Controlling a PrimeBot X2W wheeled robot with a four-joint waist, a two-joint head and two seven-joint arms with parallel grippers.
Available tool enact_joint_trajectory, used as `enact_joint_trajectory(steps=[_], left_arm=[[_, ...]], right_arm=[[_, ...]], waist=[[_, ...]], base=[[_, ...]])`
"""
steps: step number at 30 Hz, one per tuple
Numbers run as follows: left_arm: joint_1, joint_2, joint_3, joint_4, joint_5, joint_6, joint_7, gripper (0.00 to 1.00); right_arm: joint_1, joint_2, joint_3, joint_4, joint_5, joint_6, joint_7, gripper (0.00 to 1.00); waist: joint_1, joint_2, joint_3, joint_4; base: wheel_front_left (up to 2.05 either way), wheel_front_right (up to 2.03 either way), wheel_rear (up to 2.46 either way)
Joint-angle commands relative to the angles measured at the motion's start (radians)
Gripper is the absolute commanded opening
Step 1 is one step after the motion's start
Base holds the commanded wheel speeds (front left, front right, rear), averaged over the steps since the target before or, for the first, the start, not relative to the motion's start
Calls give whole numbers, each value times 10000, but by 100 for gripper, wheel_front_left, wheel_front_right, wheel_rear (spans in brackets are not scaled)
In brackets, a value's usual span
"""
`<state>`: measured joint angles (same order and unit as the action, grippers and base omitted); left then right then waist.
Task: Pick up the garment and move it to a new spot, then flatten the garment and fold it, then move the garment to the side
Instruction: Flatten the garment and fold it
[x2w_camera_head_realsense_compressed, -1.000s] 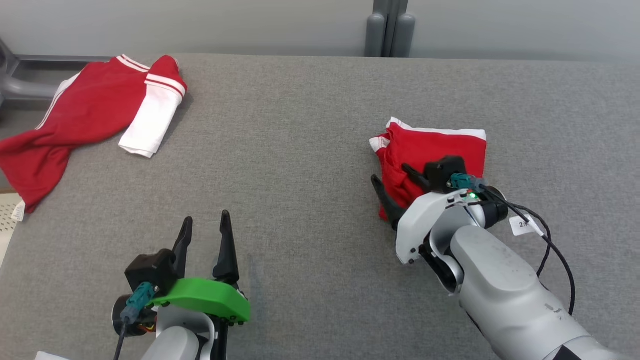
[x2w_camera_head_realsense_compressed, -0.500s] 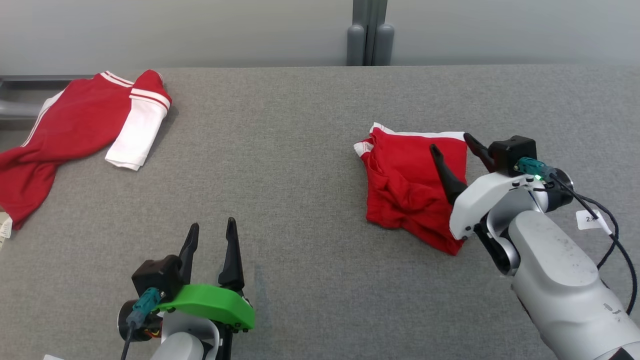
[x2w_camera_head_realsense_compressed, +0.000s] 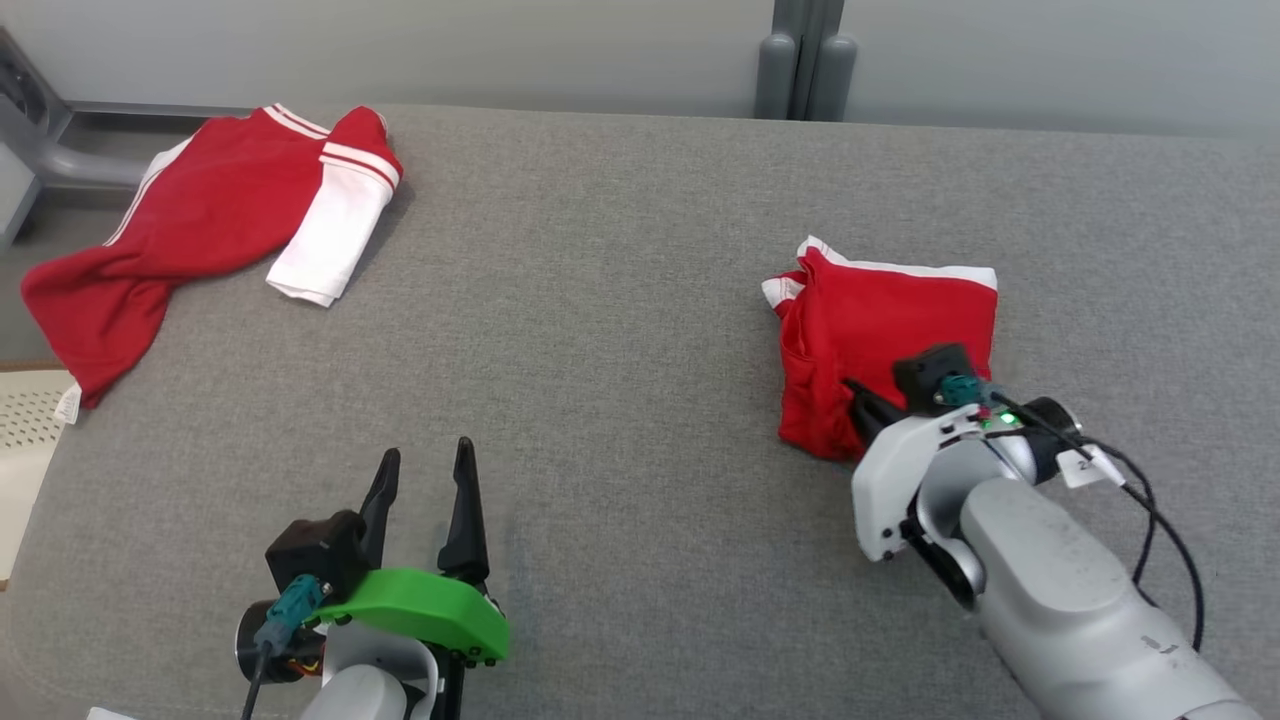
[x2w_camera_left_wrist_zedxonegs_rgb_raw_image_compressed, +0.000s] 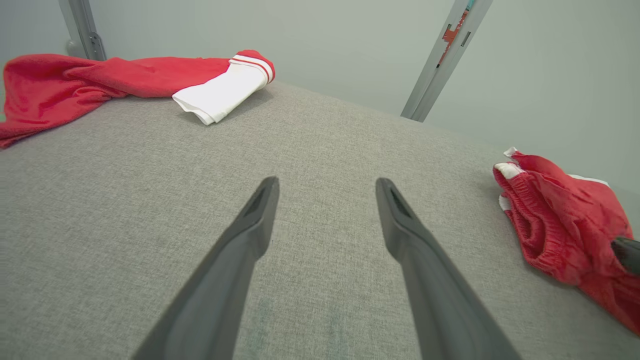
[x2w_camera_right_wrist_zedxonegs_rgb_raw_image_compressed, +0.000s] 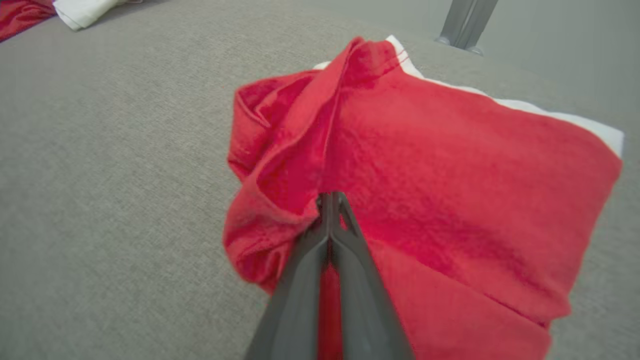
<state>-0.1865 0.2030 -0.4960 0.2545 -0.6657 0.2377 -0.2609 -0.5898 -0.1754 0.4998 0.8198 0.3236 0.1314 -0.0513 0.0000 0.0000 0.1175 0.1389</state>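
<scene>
Right fingers (x2w_camera_right_wrist_zedxonegs_rgb_raw_image_compressed: 307, 280) back, tight on bundle (x2w_camera_right_wrist_zedxonegs_rgb_raw_image_compressed: 450, 175)

T-shirt (x2w_camera_head_realsense_compressed: 210, 215) lies far left on table (x2w_camera_head_realsense_compressed: 600, 330), reaching its left edge. Clothes bundle (x2w_camera_head_realsense_compressed: 890, 320) well apart at right, right gripper (x2w_camera_head_realsense_compressed: 860, 400) at its near edge. Left gripper (x2w_camera_head_realsense_compressed: 425, 470) front-left.

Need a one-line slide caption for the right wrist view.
Right gripper shut on a fold of the red bundle with white trim, lying on the grey table.
</scene>
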Motion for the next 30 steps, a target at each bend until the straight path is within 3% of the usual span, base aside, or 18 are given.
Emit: enact_joint_trajectory(steps=[1,8,16,18,19,20,24,30], left_arm=[[-98,74,18,-19,85,-11,-13,100],[-170,113,18,-82,109,26,-18,100],[-224,123,79,-60,100,73,-24,100],[-257,153,123,-34,139,71,-29,100],[-304,162,127,-25,181,61,-31,100],[-350,172,134,-20,216,52,-32,100],[-544,114,153,-35,397,-35,-45,100],[-787,-159,335,170,797,-180,-32,100]], right_arm=[[-122,139,208,76,162,-14,-90,0],[-564,772,1199,486,654,-14,-373,0],[-1002,973,1809,934,1047,-15,-1002,0],[-1053,950,1734,875,1139,-15,-1401,20],[-1099,909,1641,823,1145,-15,-1612,69],[-1131,853,1569,790,1079,-15,-1743,100],[-873,730,851,485,1002,-15,-2063,100],[92,485,-1242,-860,60,-15,-2136,100]], waist=[[0,0,62,98],[0,0,204,201],[0,0,237,97],[0,0,143,-16],[0,0,91,-78],[0,0,32,-141],[0,0,-260,-409],[0,0,-594,-870]], base=[[0,0,0],[0,0,0],[0,0,0],[0,0,0],[0,0,0],[0,0,0],[0,0,0],[0,0,0]])
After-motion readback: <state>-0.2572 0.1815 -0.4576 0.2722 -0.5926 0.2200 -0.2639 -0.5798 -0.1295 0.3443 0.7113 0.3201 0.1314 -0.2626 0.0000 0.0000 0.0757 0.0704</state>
